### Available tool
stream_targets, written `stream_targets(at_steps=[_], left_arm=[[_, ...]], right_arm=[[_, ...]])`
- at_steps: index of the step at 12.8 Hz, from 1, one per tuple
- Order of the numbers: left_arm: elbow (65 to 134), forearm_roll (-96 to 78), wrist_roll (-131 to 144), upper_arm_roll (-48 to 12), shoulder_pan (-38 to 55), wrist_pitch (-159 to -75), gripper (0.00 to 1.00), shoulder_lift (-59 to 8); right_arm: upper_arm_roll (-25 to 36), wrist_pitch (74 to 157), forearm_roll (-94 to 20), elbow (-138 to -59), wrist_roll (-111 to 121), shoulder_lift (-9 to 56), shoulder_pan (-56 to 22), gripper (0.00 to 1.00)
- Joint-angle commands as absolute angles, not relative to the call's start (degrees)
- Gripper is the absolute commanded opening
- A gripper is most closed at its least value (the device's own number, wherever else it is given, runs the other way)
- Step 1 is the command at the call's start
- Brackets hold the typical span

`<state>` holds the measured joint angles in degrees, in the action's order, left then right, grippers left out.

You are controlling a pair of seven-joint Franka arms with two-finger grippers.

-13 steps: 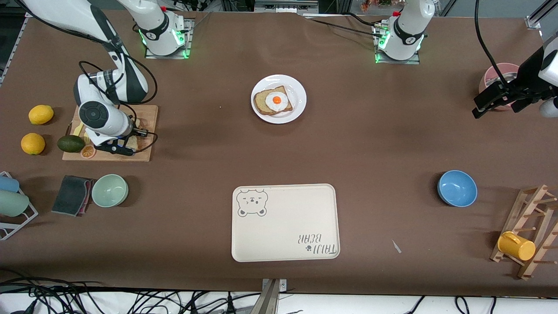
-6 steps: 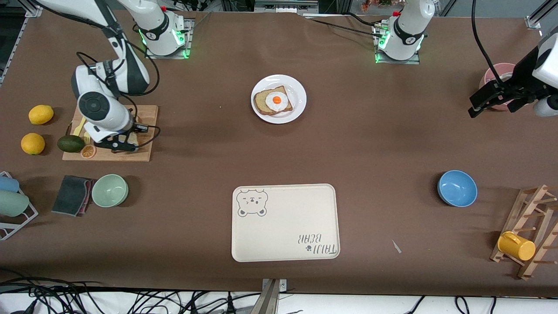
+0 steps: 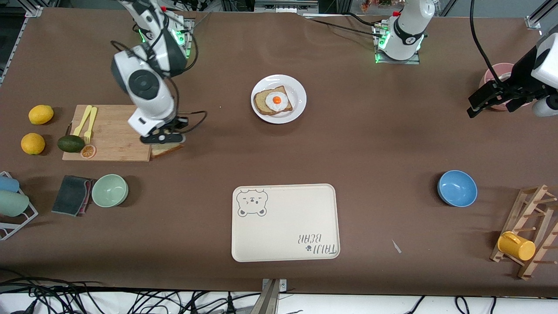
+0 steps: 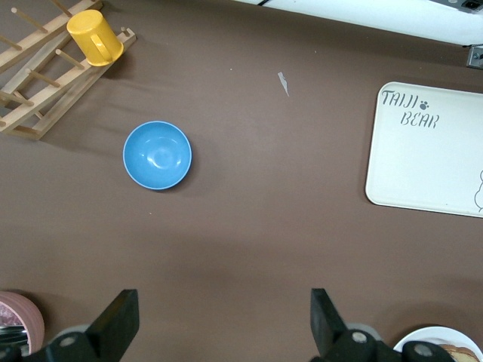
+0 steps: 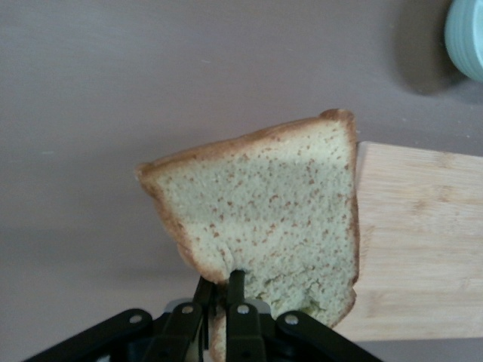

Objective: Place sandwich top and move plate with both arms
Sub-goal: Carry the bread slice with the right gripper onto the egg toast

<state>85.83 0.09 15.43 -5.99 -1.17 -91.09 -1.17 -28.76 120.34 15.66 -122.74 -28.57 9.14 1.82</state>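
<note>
Moved: right gripper [image 3: 162, 140] lifts bread slice [image 3: 166, 149] off cutting board [image 3: 114, 135], pinching its edge.
Heading: plate [image 3: 299, 93] lies toward left arm's end.
Left gripper [image 3: 491, 99]: spread wide, waiting over pink cup [image 3: 497, 69].

1. Two bread slices are counted: a plain slice [image 3: 165, 149] and an egg-topped slice [image 3: 273, 102].
2. One white plate [image 3: 297, 93] and one bear-printed tray [image 3: 285, 222] are seen.
3. Two bowls are counted: a green bowl [image 3: 110, 190] and a blue bowl [image 3: 457, 188].
4. Two lemons are seen, lemon one [image 3: 41, 114] and lemon two [image 3: 33, 143], with one avocado [image 3: 70, 143] and one orange slice [image 3: 88, 151].
5. One cutting board [image 3: 117, 139], one wooden rack [image 3: 529, 226] and one yellow mug [image 3: 516, 246] are counted.
</note>
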Motion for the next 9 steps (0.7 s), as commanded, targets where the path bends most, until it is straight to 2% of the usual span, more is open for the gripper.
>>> stream_targets(at_steps=[1,6,9], left_arm=[[84.7,-0.7,16.0,-6.0,-1.3,-90.5,1.00,-1.3],[84.8,-0.2,15.8,-5.7,-2.0,-90.5,1.00,-1.6],[84.8,0.0,15.8,-5.4,-2.1,-90.5,1.00,-2.2]], right_arm=[[-36.8,114.4,14.8,-118.6,-31.5,8.7,1.9,0.00],[-37.8,114.3,10.7,-108.3,-43.6,17.0,-11.7,0.00],[-37.8,114.2,12.4,-98.9,-53.3,26.8,-18.8,0.00]])
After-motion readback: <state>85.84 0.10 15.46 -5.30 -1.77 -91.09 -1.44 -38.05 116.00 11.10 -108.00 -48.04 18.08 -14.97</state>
